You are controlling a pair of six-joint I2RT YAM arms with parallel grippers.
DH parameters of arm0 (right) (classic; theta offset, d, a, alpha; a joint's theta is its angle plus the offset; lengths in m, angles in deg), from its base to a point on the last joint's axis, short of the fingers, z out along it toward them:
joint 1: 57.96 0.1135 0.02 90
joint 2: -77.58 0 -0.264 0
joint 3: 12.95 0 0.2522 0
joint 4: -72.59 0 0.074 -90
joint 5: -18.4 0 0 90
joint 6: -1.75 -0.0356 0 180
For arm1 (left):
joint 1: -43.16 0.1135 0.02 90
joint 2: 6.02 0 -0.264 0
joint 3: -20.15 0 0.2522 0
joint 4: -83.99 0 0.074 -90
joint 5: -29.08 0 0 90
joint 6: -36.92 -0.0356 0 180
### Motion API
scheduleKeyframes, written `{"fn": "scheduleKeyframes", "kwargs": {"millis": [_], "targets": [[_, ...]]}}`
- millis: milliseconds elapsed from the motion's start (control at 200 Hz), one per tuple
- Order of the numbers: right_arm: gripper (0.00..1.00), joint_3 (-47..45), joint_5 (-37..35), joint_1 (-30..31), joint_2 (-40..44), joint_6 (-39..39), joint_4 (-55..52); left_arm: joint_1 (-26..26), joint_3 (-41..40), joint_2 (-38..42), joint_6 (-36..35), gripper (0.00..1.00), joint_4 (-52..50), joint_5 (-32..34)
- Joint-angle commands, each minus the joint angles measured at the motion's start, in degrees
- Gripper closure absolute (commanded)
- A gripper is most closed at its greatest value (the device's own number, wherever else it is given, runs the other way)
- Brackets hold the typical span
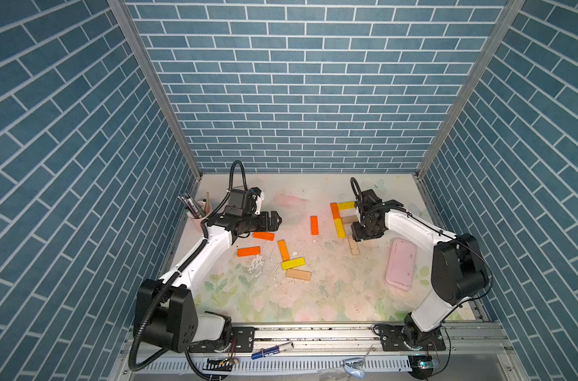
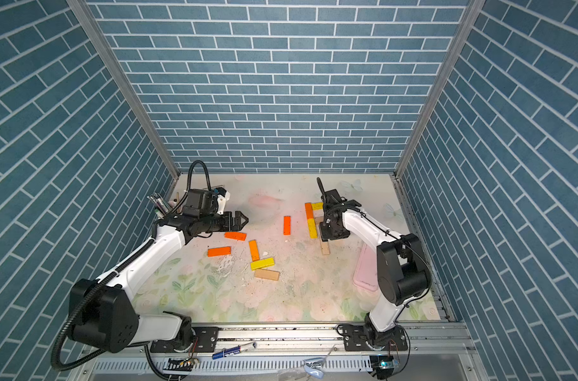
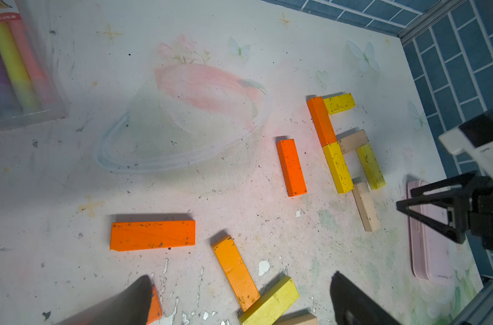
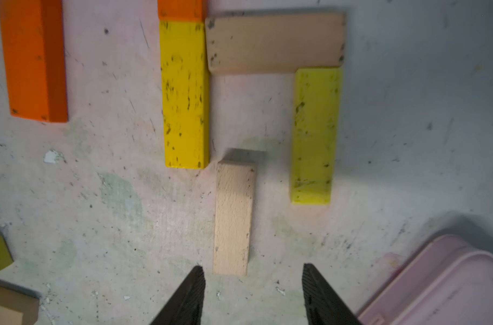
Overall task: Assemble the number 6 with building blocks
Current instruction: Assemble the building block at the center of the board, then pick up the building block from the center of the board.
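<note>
- Desk (image 1: 314,297): twelve building blocks (image 3: 152,235) lie on it, five orange, four yellow and three tan.
- Number 6 (image 3: 352,140): on the right arm's side, with five bars joined and the bottom side unclosed.
- Right tool (image 4: 252,266): spread and pinching nothing, on the nearer arm. The left tool (image 1: 277,219) is spread wide and well apart.
- Loose tan bar (image 4: 232,218): just ahead of the right tool, its long axis pointing into the gap. It likely needs turning crosswise.

— What sits on the desk (image 1: 314,303) on the right side?
— A flat pink tray (image 1: 400,264), lying lengthwise.
— And at the far left?
— A cup of pens (image 1: 198,215). The left wrist view shows a clear pack of chalk sticks (image 3: 11,64).
— On the front rail?
— A blue marker (image 1: 271,350).
</note>
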Motion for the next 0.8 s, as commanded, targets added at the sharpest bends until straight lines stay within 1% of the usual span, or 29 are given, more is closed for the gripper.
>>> {"fn": "scheduleKeyframes", "kwargs": {"millis": [0, 210, 370, 475, 575, 665, 795], "targets": [[0.43, -1.16, 0.53, 1.75, -0.95, -4.27, 2.16, -0.13, 0.61, 0.74, 0.86, 0.01, 0.21, -0.34], [0.45, 0.89, -0.57, 3.11, -6.72, -4.57, 1.46, -0.13, 0.26, 1.69, 0.7, 0.01, 0.12, 0.14], [0.47, 1.52, -1.16, 3.15, -8.95, -4.63, 1.68, -0.13, 0.56, 1.39, 0.76, 0.01, 0.21, -0.14], [0.51, 1.15, -1.11, 3.16, -9.36, -4.73, 2.13, -0.13, 0.86, 1.28, 0.77, 0.01, 0.21, -0.52], [0.58, 0.86, -0.76, 3.24, -9.75, -5.5, 2.68, -0.13, 0.96, 1.35, 1.14, 0.01, 0.43, -1.02], [0.67, 0.34, -0.37, 3.5, -8.9, -7.18, 3.29, -0.13, 0.71, 1.89, 1.67, 0.01, 0.77, -1.56], [0.69, -1.22, 0.84, 4.11, -5.68, -11.79, 4.82, -0.13, 0.18, 3.05, 2.41, 0.01, 1.15, -1.71]]}}
